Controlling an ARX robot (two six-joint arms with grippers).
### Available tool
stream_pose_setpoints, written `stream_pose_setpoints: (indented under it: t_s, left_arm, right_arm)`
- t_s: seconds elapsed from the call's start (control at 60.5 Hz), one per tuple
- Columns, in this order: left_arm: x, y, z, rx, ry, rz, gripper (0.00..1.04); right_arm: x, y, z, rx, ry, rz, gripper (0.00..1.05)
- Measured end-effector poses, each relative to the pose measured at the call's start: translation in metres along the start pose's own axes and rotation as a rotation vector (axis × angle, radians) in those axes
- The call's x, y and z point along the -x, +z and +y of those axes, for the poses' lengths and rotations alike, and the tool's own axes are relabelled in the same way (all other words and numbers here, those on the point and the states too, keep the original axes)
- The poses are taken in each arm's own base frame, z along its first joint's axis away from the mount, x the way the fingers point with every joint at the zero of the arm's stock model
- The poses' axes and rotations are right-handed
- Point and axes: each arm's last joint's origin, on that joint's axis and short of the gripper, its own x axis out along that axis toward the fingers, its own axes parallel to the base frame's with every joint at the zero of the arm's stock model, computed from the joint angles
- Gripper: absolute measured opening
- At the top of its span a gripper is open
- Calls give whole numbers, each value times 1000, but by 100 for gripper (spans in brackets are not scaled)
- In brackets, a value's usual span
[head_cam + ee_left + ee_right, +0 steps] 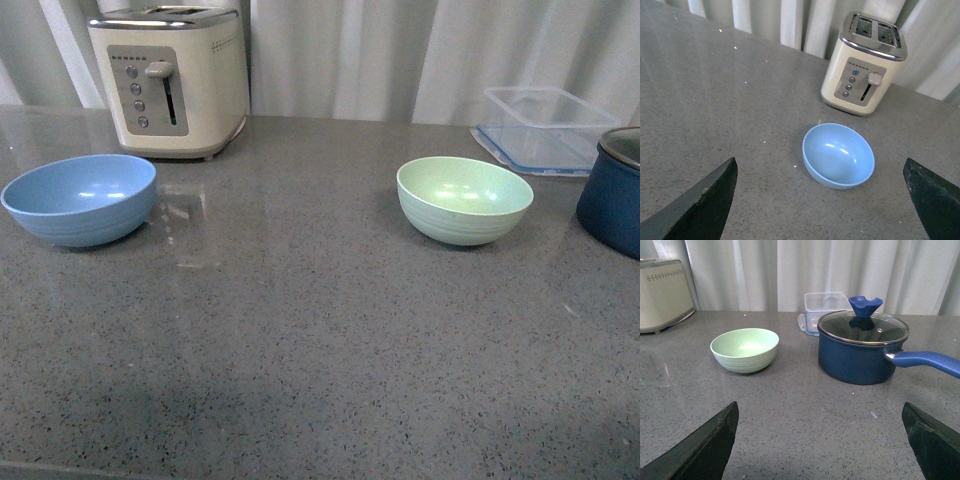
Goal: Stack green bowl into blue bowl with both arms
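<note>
blue bowl (pixel 80 198) upright at left edge of grey worktop (pixel 300 350), near toaster (pixel 170 80) at back-left corner, green bowl (pixel 465 198) right of centre, well apart, navy pot (pixel 612 205) at right edge, left gripper (pixel 819 159) jaws spread wide, empty, right gripper (pixel 820 403) jaws spread wide, empty

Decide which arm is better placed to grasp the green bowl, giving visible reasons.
Right. The right gripper, open, faces the green bowl, which sits right of centre in the front view; the left gripper faces the blue bowl.
</note>
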Motion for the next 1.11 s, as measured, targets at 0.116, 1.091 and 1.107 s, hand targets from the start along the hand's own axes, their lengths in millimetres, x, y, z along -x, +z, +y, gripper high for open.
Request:
stream_pose_setpoints:
  t_s: [0.116,1.091,1.107]
  left_arm:
    - [-32,15,-4,26,-14,68,98]
    - [-216,-76,-7,120,83,520,98]
    - [-218,-77,-7,118,84,524,98]
  right_arm:
    - [0,0,0,0,0,0,95]
    - [0,0,0,0,0,0,95]
    - [0,0,0,0,0,0,95]
